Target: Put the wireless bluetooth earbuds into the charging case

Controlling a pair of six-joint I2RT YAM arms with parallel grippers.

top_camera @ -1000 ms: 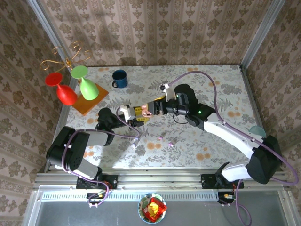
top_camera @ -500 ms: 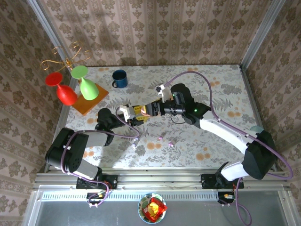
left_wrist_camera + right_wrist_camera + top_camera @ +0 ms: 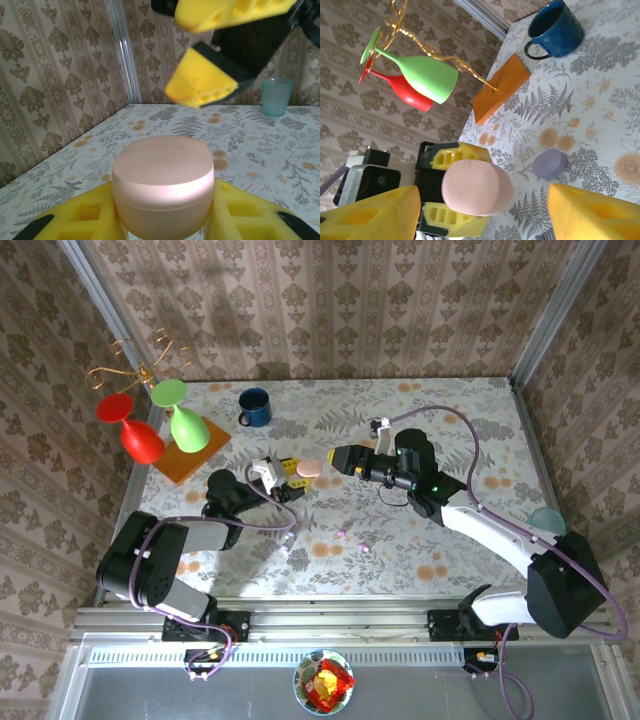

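The left gripper [image 3: 298, 478] is clamped on a pink case [image 3: 308, 468] and holds it well above the flowered table [image 3: 460, 410], near the middle. In the left wrist view the case stands upright between that gripper's two yellow fingers [image 3: 80, 220], which press against its sides. A seam runs round the case and its lid looks closed.

The right gripper [image 3: 335, 458] faces the case from the right with its jaws apart and nothing between them. Its tips are just beside the case and do not touch it. From the left wrist its yellow fingers hang above and beyond the case with a clear gap between them. From the right wrist the case shows ahead, in the space between the two spread fingers.

The earbuds [image 3: 341, 533] lie on the table nearer the arm bases, well apart from the case. There are two tiny buds close together, pinkish or purple, and too small to tell more.

A purple round piece [image 3: 550, 164] lies flat on the table just beside the left gripper. A blue mug [image 3: 254, 406] stands toward the far left of the table. Near it is an orange board [image 3: 205, 455] carrying a gold wire rack [image 3: 130, 365]. A green glass [image 3: 188, 428] and a red glass [image 3: 140, 440] hang tilted from the rack. A teal cup [image 3: 547, 518] stands at the right edge of the table
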